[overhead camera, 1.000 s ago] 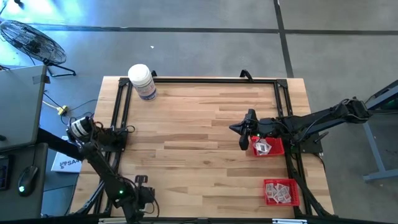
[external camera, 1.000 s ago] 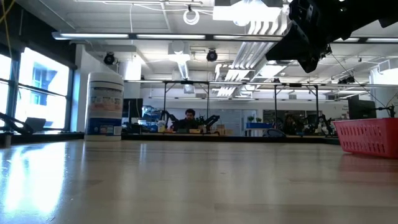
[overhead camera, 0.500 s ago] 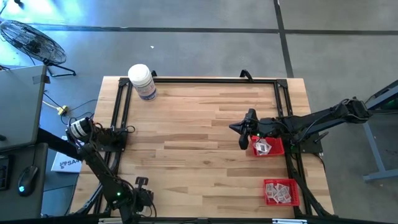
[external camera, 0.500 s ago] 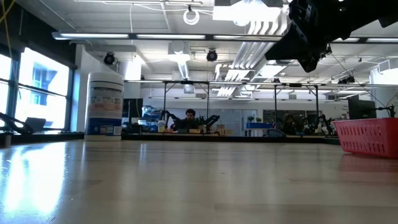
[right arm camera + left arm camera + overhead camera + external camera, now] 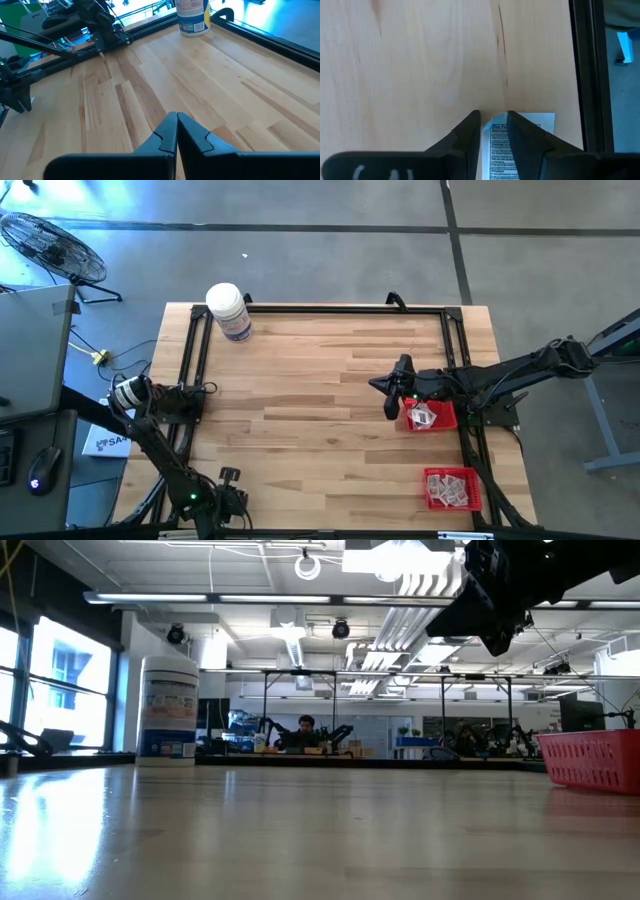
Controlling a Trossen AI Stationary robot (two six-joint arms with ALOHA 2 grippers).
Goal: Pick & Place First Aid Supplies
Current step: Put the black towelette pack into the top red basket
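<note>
Butcher-block planks of the table (image 5: 320, 380) lie mostly bare. At the near edge, by the left corner, the left gripper (image 5: 228, 498) has sunk a little closer to the table top over the last second. Its upper arm has sagged outward with it. Its wrist camera shows the two fingers a narrow gap apart, poised over one printed packet (image 5: 542, 122) lying flat on the wood beside the black frame rail. The claw looks released rather than clamped, so I'd judge this pick is only being lined up.

Further along the right side sits a red basket (image 5: 455, 488) with more packets in it. Beyond it is a second basket (image 5: 445, 420), also stocked. The right gripper (image 5: 392, 402) hangs at that second basket's inner rim, clenched on nothing, and has not budged.

At the far left corner stands the white bottle (image 5: 229, 311).

From table height the left arm and its packet are out of sight. Only the right arm's dark bulk shows, and a seated person (image 5: 304, 730) far off. The packet's near end is cut off.
</note>
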